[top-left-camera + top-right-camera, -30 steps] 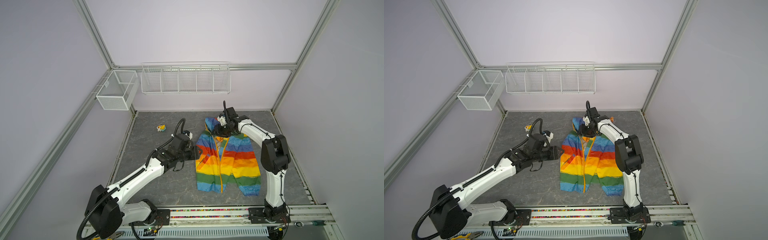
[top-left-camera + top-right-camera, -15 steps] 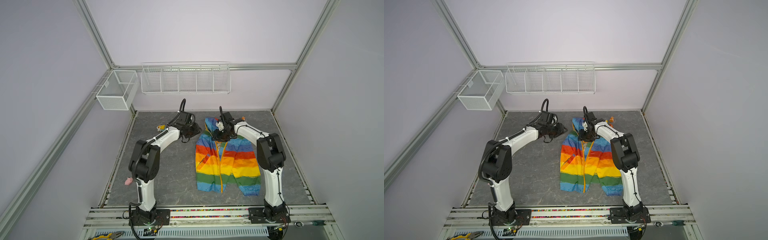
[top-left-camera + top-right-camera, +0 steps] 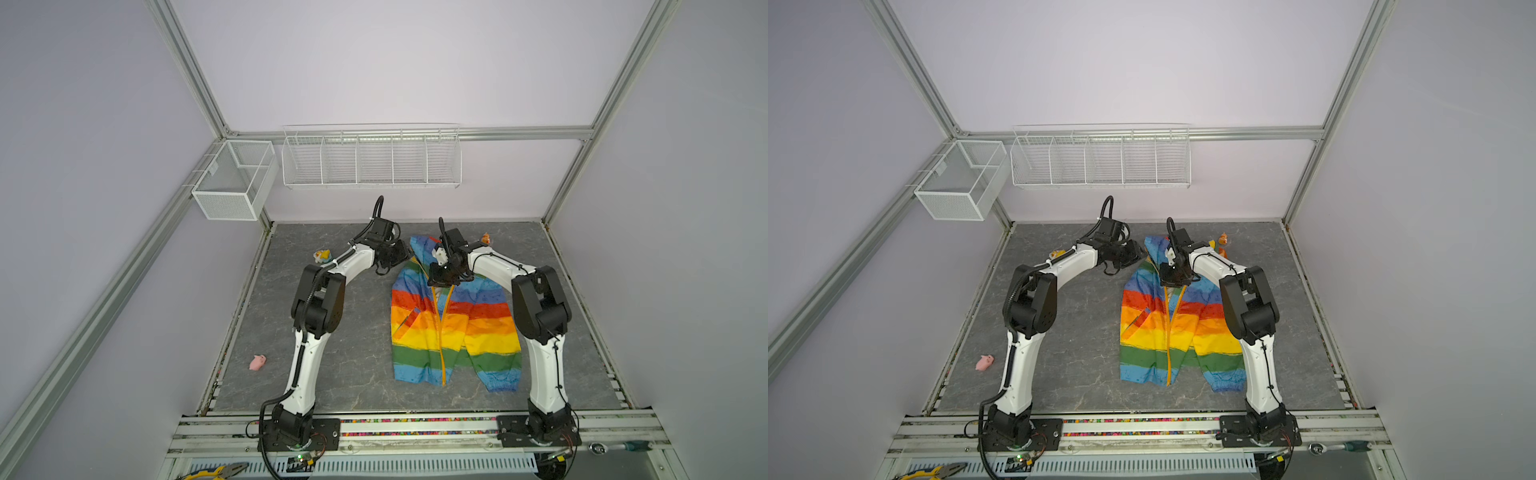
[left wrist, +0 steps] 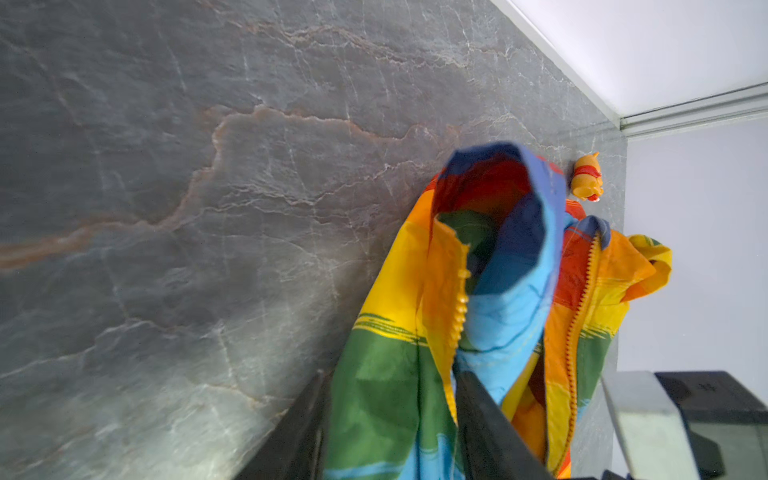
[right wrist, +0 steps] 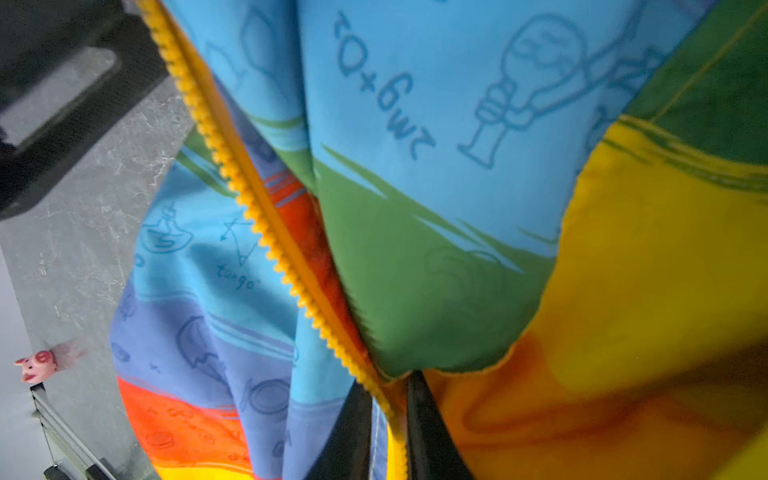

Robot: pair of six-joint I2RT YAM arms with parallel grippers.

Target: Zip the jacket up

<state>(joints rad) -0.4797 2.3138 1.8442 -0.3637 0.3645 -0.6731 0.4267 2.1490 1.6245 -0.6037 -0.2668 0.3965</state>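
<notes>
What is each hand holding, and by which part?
Right hand pinches the jacket by its zipper edge, near the neckline. Left hand straddles jacket fabric; grip cannot be told.

White arm links (image 3: pixel 305 365), black joints (image 3: pixel 320 305), black cables (image 3: pixel 378 205)

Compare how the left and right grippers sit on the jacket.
Left gripper: fingers well apart, a broad fold of the jacket between them; right gripper: fingers nearly together on the yellow zipper band. Left gripper sits at the hood's side edge, right gripper over the front opening. Both are at the jacket's top end.
</notes>
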